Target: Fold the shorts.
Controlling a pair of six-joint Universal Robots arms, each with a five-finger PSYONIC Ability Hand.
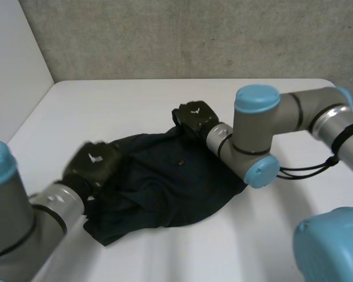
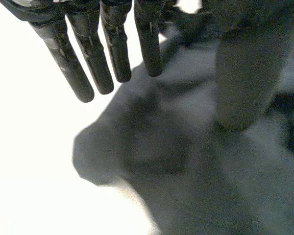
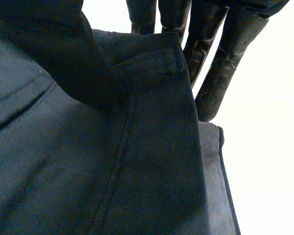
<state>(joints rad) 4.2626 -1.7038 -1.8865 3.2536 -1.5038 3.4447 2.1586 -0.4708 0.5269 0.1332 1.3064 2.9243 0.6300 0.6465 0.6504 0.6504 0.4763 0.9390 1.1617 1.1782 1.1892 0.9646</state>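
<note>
Looking down from the head camera, I see the dark navy shorts (image 1: pixel 165 188) lying crumpled near the middle of the white table (image 1: pixel 117 100). My left hand (image 1: pixel 95 161) sits at the shorts' 9 o'clock edge. Its wrist camera shows its fingers (image 2: pixel 112 49) straight and relaxed, their tips over bare table just beside the cloth. Its thumb hangs over the fabric, and nothing is gripped. My right hand (image 1: pixel 195 117) is at the shorts' 1 o'clock edge. In its wrist camera a stitched edge of the cloth stands up between the thumb and the straight fingers (image 3: pixel 220 68), pinched there. The right arm (image 1: pixel 265 129) reaches in across the table from 3 o'clock.
</note>
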